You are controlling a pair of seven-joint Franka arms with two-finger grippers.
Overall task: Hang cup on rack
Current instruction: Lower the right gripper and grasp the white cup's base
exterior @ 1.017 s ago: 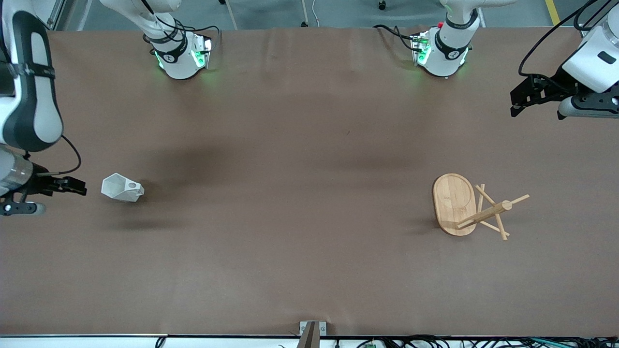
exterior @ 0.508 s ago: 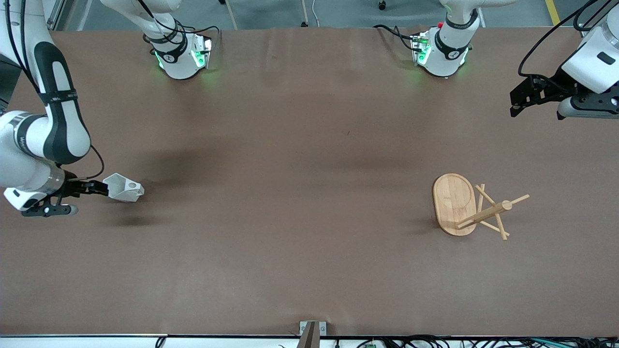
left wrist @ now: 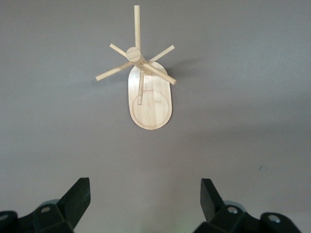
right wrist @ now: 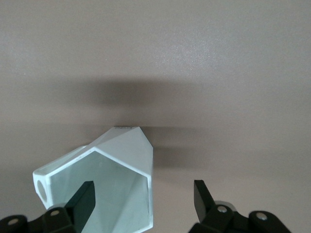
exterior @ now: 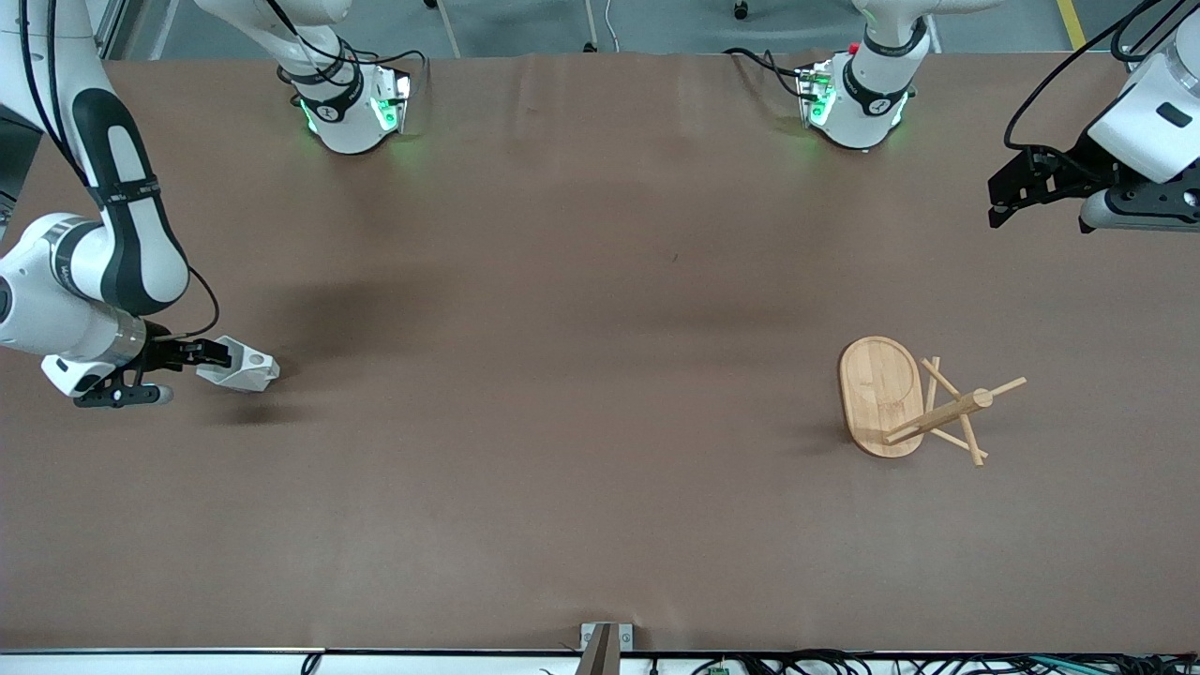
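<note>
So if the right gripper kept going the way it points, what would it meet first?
The cup. The right gripper is already at its mouth, one finger inside, one outside the rim wall, jaws open. Depth is unclear, but the cup's inside looks next.

The cup (exterior: 240, 367) is lying on its side at the right gripper (exterior: 214, 354), one finger inside its mouth. The rack (exterior: 914, 401) is standing below the waiting left gripper (exterior: 1001, 195), well apart.
</note>
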